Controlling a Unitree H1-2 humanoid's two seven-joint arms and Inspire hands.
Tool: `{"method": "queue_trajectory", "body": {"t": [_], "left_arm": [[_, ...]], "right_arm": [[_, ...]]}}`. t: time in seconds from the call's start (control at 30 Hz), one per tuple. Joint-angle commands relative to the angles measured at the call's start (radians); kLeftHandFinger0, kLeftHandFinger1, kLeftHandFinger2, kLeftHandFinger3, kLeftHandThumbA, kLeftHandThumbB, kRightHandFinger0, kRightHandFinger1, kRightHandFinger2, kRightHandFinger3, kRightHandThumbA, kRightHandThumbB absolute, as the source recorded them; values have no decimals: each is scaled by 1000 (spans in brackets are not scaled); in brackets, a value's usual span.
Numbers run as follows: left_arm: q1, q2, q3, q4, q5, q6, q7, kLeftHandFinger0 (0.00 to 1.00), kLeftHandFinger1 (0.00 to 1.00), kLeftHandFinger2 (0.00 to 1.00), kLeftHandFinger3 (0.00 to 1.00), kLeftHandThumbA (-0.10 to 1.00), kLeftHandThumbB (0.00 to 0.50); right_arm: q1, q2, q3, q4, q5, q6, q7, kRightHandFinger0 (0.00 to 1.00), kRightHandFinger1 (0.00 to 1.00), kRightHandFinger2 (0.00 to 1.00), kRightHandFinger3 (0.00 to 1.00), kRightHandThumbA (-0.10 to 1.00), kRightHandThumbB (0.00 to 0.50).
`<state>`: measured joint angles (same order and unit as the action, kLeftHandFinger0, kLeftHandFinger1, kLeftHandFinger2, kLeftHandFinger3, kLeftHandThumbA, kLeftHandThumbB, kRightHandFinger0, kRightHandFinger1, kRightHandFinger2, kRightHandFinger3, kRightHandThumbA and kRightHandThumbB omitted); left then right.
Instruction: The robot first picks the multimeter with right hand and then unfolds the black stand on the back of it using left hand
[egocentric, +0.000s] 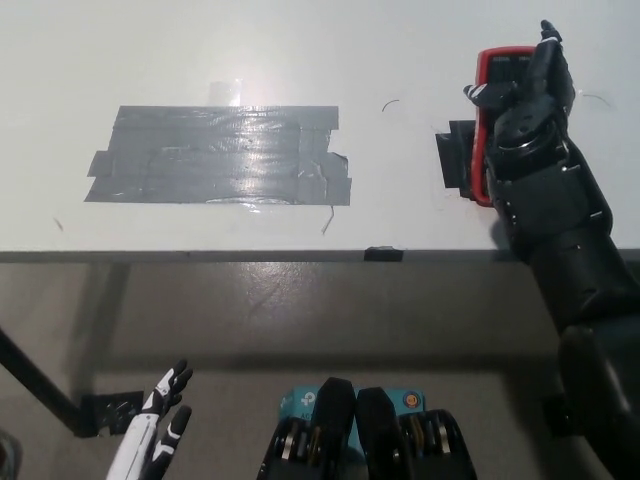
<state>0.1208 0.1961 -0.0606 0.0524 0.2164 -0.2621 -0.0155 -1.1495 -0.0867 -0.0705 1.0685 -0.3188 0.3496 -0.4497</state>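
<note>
The multimeter (497, 66), red-cased with a dark face, lies on the white table (400, 60) at the far right. A black part (456, 160) shows at its lower left side. My black right hand (525, 110) lies over the multimeter and covers most of it; only the top end and the left edge show. Whether the hand grips it is hidden. My white left hand (160, 425) hangs low at the picture's lower left, below the table edge, open and holding nothing.
A large patch of grey tape (220, 155) is stuck on the table's left middle. A small black clip (383, 253) sits on the front table edge. Below the edge is grey floor, with a black table leg (40, 385) at the lower left.
</note>
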Motion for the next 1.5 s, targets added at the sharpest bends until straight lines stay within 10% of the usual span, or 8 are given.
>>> {"method": "queue_trajectory", "body": {"t": [0.0, 0.2, 0.5, 0.57, 0.67, 1.17, 1.3, 1.47], "left_arm": [[-13, 12, 8, -10, -3, -12, -1, 1000, 1000, 1000, 1000, 1000, 186], [-18, 13, 7, -8, 2, -15, -2, 1000, 1000, 1000, 1000, 1000, 196], [-49, 15, 6, -6, 3, -8, -6, 1000, 1000, 1000, 1000, 1000, 222], [-49, 15, 7, -9, -5, -5, -9, 1000, 1000, 1000, 1000, 1000, 224], [-55, 14, 8, -3, -4, -2, -8, 1000, 1000, 1000, 1000, 1000, 238], [-64, 18, 8, -15, 14, 3, -10, 1000, 1000, 1000, 1000, 1000, 278], [-85, 17, 9, -8, 10, 6, -11, 1000, 1000, 1000, 1000, 1000, 281], [-90, 16, 8, -11, 18, 13, -8, 1000, 1000, 1000, 1000, 1000, 299]], "right_arm": [[-65, 7, 0, 32, 43, -48, -14, 1000, 1000, 1000, 1000, 850, 500], [-69, 4, 11, 49, 43, -61, -20, 1000, 1000, 1000, 1000, 798, 500], [-106, -54, 194, 152, -43, 61, 84, 925, 1000, 1000, 1000, 281, 444], [-95, -66, 216, 172, -38, 45, 95, 745, 853, 961, 1000, 185, 384], [-76, -74, 224, 199, -26, 4, 65, 252, 297, 438, 1000, -75, 268], [-64, -77, 158, 205, 36, -121, -20, 204, 258, 375, 923, -100, 212], [-75, -82, 140, 193, 46, -165, -33, 215, 285, 311, 296, -100, 233], [-82, -76, 47, 149, 130, -249, -37, 65, 177, 117, 370, -100, 236]]}}
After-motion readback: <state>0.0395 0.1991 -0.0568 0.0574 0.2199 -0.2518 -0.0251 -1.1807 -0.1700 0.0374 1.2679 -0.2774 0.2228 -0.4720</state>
